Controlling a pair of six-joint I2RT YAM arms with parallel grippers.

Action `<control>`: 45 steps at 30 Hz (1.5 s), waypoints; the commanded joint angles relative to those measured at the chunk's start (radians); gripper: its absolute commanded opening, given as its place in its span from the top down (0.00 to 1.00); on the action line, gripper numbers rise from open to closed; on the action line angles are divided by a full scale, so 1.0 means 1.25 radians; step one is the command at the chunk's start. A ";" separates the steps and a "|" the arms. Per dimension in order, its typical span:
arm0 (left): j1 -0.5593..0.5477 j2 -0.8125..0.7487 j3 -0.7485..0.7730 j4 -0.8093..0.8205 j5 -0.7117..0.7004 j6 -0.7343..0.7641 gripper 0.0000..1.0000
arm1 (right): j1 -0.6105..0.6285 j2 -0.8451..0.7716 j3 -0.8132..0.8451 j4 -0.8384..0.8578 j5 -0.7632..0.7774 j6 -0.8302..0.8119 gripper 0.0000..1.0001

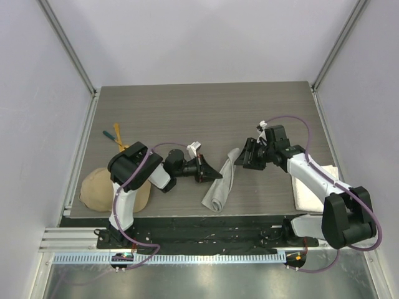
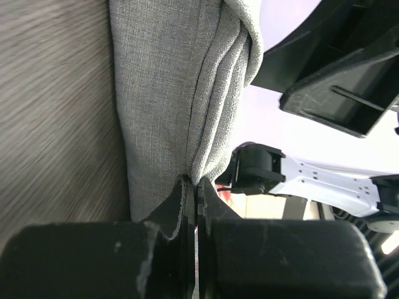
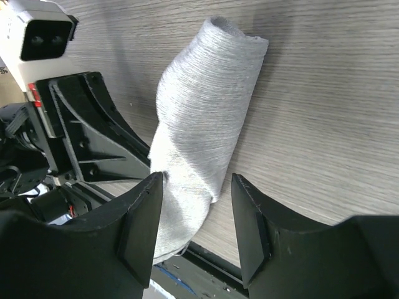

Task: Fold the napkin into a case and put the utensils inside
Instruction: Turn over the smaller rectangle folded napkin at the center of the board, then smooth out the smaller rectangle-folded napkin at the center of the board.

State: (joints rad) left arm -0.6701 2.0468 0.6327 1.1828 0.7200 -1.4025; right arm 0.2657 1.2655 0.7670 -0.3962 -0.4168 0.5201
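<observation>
The napkin point(image 1: 221, 182) lies on the table folded into a narrow long roll, running from the middle toward the near edge. My left gripper point(image 1: 214, 175) is shut on a fold at the napkin's point(image 2: 168, 93) left edge, with its jaws pinching the cloth point(image 2: 194, 182). At the roll's far end my right gripper point(image 1: 240, 161) stands open. In the right wrist view the napkin point(image 3: 206, 106) shows between the spread fingers point(image 3: 193, 187). Two utensils, an orange-yellow handled one point(image 1: 119, 137) and a teal handled one point(image 1: 110, 136), lie at the far left.
A tan cap point(image 1: 100, 190) sits at the near left beside the left arm's base. A thick white towel point(image 1: 315, 187) lies at the near right under the right arm. The table's near edge point(image 1: 187, 216) is just below the roll.
</observation>
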 commanded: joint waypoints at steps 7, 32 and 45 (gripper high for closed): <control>0.066 0.006 -0.029 0.137 0.051 -0.006 0.87 | 0.073 0.080 0.032 0.100 0.016 0.045 0.46; 0.184 -0.341 -0.101 -0.429 -0.033 0.324 0.06 | 0.212 0.393 0.292 0.179 0.011 0.147 0.46; 0.007 -0.631 -0.057 -0.837 -0.229 0.436 0.85 | 0.202 0.364 0.325 0.104 -0.047 0.042 0.45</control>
State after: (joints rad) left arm -0.5453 1.2156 0.5701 0.1711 0.4763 -0.8505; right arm 0.5220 1.7634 1.1568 -0.2623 -0.3931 0.6407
